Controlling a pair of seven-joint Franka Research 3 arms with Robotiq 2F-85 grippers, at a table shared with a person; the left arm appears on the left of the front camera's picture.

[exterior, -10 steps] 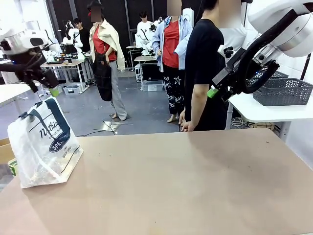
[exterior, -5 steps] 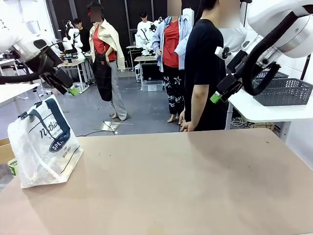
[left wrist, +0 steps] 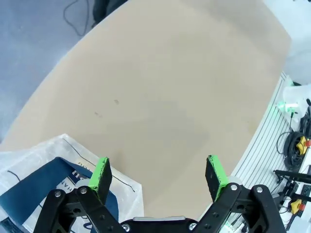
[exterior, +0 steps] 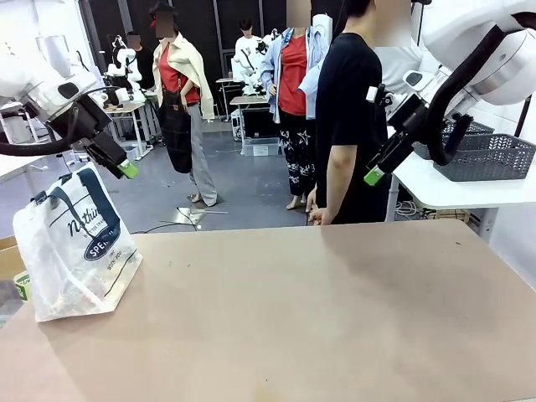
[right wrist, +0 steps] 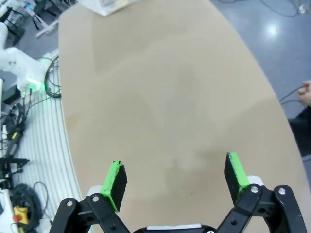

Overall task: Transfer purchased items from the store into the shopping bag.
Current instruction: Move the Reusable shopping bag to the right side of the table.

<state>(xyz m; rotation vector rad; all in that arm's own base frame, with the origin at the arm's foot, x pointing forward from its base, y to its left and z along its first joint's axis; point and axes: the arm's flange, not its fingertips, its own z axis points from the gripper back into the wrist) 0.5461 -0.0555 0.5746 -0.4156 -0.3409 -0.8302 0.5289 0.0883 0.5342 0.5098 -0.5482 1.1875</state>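
The shopping bag [exterior: 75, 247] stands upright at the table's left edge, translucent white with navy handles and an oval print. My left gripper [exterior: 126, 170] hangs open in the air just above it and to its right. In the left wrist view its green pads [left wrist: 101, 173] are wide apart with nothing between them, and the bag [left wrist: 48, 167] lies at the lower left. My right gripper [exterior: 373, 176] is open too, high over the table's far right, and it looks down on bare tabletop [right wrist: 160, 97]. The store, a dark grey lattice basket [exterior: 484, 157], rests on a white side table. The purchased items are out of view.
A person in a black shirt [exterior: 347, 126] stands at the table's far edge, one hand [exterior: 316, 218] near it. The tan tabletop [exterior: 318, 310] is broad and bare from the middle to the right. The white side table [exterior: 452, 188] stands behind the right arm.
My left gripper has swung right and down to just above the bag. The right gripper has dropped a little. Both have stayed open.
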